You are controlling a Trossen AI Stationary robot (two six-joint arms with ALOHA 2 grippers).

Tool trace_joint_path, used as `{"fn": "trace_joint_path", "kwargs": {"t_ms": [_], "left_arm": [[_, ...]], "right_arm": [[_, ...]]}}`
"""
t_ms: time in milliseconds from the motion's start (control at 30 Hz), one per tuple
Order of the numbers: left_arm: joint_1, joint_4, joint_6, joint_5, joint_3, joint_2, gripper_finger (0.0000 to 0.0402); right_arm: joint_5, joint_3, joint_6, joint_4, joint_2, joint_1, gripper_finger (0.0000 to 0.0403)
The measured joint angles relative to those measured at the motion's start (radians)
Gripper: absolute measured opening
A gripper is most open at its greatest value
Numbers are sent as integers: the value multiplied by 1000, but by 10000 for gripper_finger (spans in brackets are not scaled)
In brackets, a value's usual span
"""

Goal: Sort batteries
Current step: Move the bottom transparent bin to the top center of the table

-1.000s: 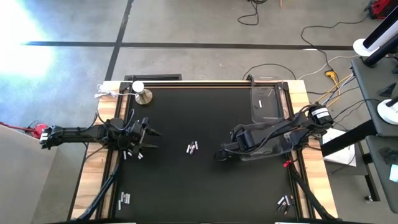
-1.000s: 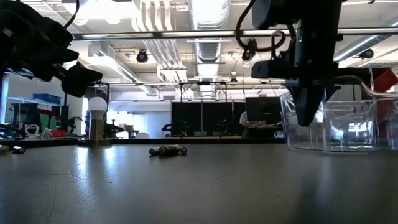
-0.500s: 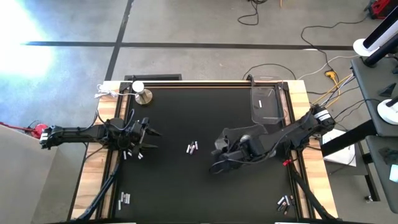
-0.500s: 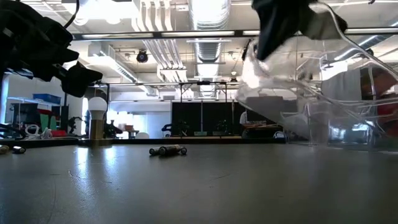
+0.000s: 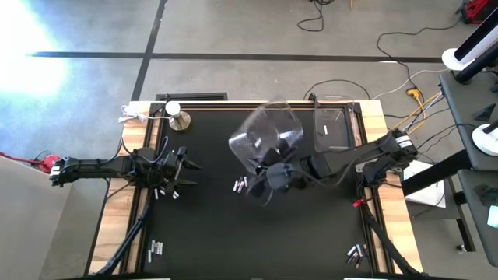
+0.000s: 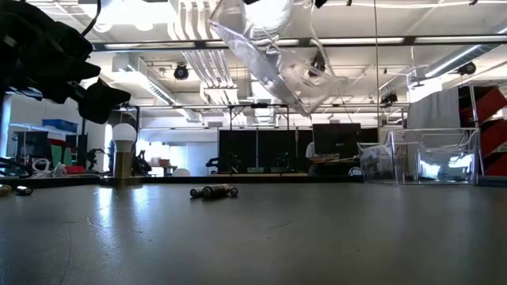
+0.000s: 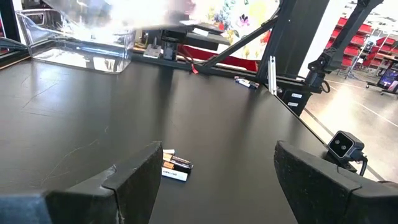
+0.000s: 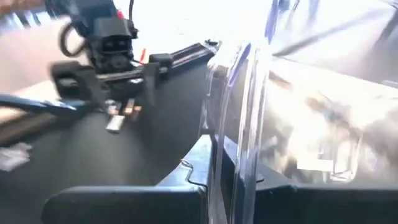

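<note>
- The batteries lie in small clusters on the black table (image 5: 233, 233): one cluster (image 5: 240, 184) near the middle, one (image 5: 166, 193) just beside the left arm, one (image 5: 156, 248) near the front left edge, and one (image 5: 355, 253) at the front right corner.
- In the low view the middle cluster (image 6: 214, 191) rests flat on the table surface, with two more cells (image 6: 16, 189) at the far left edge of that picture.
- The left wrist view shows two cells (image 7: 176, 168) lying side by side on the table between that arm's fingers; they look dark with a lighter label, though the colours are hard to make out.
- The right tool (image 5: 268, 180) is closed on the wall of a clear plastic bin (image 5: 264, 140) and holds it in the air above the middle of the table, just beside the middle cluster.
- In the low view this bin (image 6: 269, 55) hangs tilted, well above the table.
- The right wrist view shows the bin's clear wall (image 8: 249, 124) clamped upright between that tool's jaws.
- A second clear bin (image 5: 333, 128) stands on the table near the far right corner, with one pale cell (image 5: 335, 131) inside it.
- The left tool (image 5: 189, 174) hovers at the left side of the table with its fingers (image 7: 143, 180) spread wide and nothing between them.
- A white light bulb on a brass-coloured base stands at the far left corner of the table.
</note>
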Motion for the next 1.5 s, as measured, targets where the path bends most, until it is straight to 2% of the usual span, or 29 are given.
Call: {"fn": "trace_joint_path", "kwargs": {"t_ms": [200,400,500,633,833,1100,1233,1500], "left_arm": [[0,0,0,0,0,0,284],[0,0,0,0,0,0,284],[0,0,0,0,0,0,284],[0,0,0,0,0,0,284],[0,0,0,0,0,1,284],[0,0,0,0,0,1,284],[0,-1,0,0,0,2,284],[0,0,0,0,0,3,284]], "right_arm": [[-71,-4,-391,47,63,-101,13],[-348,11,-519,120,198,-201,13],[-348,47,-596,89,269,-236,12],[-367,146,-617,19,346,-287,12],[-463,333,-628,-109,491,-306,13],[-454,581,-649,-464,672,-313,13],[-449,628,-640,-495,711,-310,13],[-478,625,-655,-503,726,-315,13]]}}
